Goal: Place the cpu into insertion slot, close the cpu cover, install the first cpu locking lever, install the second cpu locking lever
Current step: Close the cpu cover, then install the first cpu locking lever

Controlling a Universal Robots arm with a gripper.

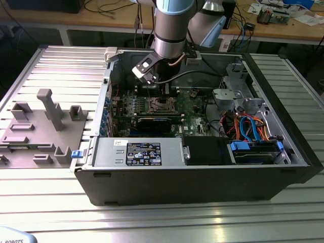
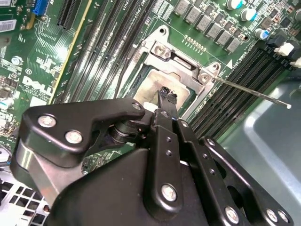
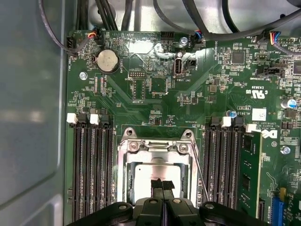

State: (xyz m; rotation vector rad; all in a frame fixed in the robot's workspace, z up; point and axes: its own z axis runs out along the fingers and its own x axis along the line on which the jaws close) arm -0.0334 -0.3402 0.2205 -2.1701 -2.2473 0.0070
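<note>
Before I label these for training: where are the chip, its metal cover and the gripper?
chip (image 3: 146,173), first wrist view, bare metal top.
metal cover (image 3: 157,156), first wrist view, frame strip.
gripper (image 3: 162,182), first wrist view, between fingertips.

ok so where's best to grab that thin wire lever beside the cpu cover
Likely the free end of the lever, out over the memory slots: it's a thin straight rod that seems raised clear there. Come from above, pinching across it.

Support surface: ribbed metal table (image 1: 50,217), spanning the frame. Two items rest directly on it: an open PC case (image 1: 192,185), centre to right, and a grey fixture tray (image 1: 38,144), middle left, just beside the case.
</note>
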